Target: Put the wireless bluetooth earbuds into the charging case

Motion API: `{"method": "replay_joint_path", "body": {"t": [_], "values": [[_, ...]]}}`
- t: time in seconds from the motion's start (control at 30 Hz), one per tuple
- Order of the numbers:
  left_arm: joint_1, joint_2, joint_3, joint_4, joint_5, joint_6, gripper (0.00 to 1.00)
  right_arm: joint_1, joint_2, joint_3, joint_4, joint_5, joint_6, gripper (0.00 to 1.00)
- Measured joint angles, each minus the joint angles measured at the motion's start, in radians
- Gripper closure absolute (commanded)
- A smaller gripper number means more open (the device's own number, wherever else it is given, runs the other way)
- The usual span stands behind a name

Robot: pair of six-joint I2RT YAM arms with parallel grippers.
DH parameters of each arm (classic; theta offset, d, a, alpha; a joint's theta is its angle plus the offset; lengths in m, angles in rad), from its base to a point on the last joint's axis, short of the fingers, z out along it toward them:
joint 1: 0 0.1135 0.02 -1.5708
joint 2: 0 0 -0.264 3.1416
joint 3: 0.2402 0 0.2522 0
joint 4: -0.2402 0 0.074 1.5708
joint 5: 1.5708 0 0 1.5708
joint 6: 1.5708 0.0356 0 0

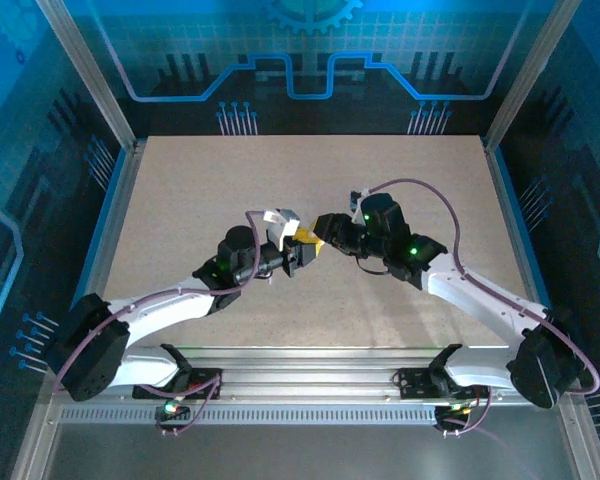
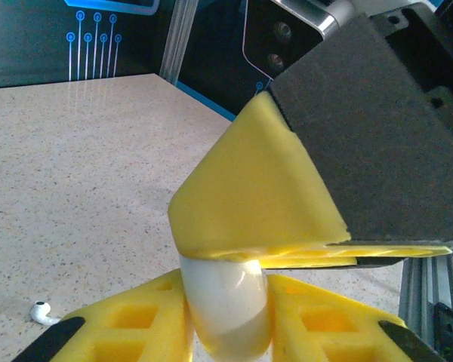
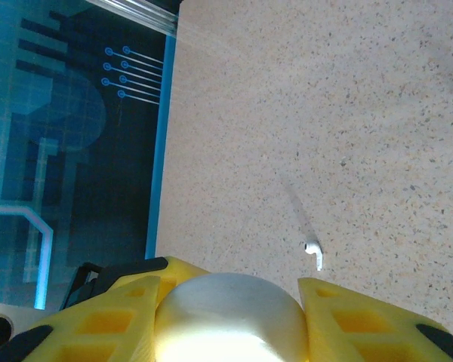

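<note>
The charging case point(image 3: 228, 313), a round white puck, is held in the air over the middle of the table. My right gripper point(image 3: 230, 332) is shut on it across its width. My left gripper point(image 2: 225, 320) meets it from the other side, its yellow fingers closing on both faces of the case point(image 2: 223, 290). In the top view the two grippers, left point(image 1: 302, 247) and right point(image 1: 320, 230), touch tip to tip. A yellow finger point(image 2: 257, 188) of the right gripper sits just above the case. One white earbud point(image 3: 313, 253) lies loose on the table point(image 1: 180, 200) below, also in the left wrist view point(image 2: 40, 311).
The speckled beige table has a blue rim and metal posts point(image 1: 100, 90) at its back corners. A dark patterned wall point(image 1: 300, 60) stands behind. The arm bases and a metal rail point(image 1: 300, 385) line the near edge.
</note>
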Motion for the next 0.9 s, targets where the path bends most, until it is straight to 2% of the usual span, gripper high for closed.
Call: {"method": "replay_joint_path", "body": {"t": [0.07, 0.3, 0.37, 0.6, 0.9], "values": [[-0.001, -0.008, 0.007, -0.012, 0.004, 0.0, 0.76, 0.0, -0.013, -0.003, 0.003, 0.003, -0.006, 0.56], [-0.006, -0.026, 0.022, -0.04, 0.026, 0.001, 0.81, 0.007, -0.061, -0.022, 0.003, -0.003, -0.068, 0.35], [-0.006, -0.03, 0.028, -0.047, 0.027, 0.001, 0.8, 0.006, -0.081, -0.029, 0.007, -0.009, -0.104, 0.32], [-0.006, -0.058, 0.032, -0.056, 0.06, 0.003, 0.8, -0.078, -0.176, -0.102, 0.094, -0.109, -0.277, 0.31], [-0.006, -0.072, 0.033, -0.04, 0.14, 0.003, 0.8, -0.234, -0.222, -0.124, 0.183, -0.394, -0.624, 0.36]]}}
